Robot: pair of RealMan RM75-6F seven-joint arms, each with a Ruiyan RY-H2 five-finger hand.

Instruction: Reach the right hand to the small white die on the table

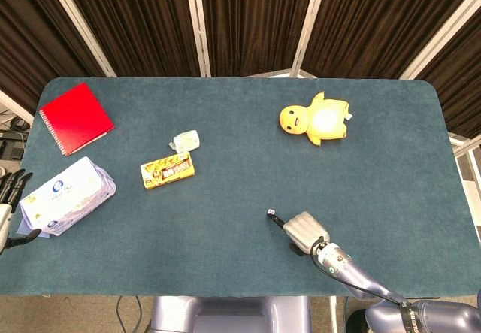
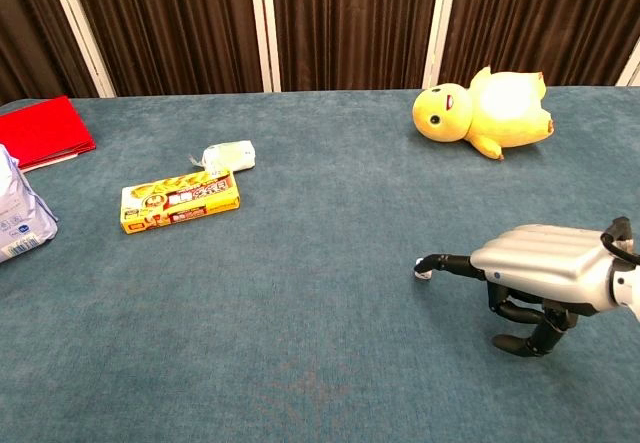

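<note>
The small white die lies on the teal table near the front right, mostly hidden by a fingertip; in the head view only a white speck of the die shows. My right hand hovers palm down just right of it. One dark finger stretches left and its tip is at the near side of the die, while the other fingers curl under the palm. My left hand shows only at the far left edge of the head view, off the table, fingers spread and holding nothing.
A yellow plush toy lies at the back right. A yellow snack box and a small white packet sit left of centre. A red notebook and a tissue pack are at the far left.
</note>
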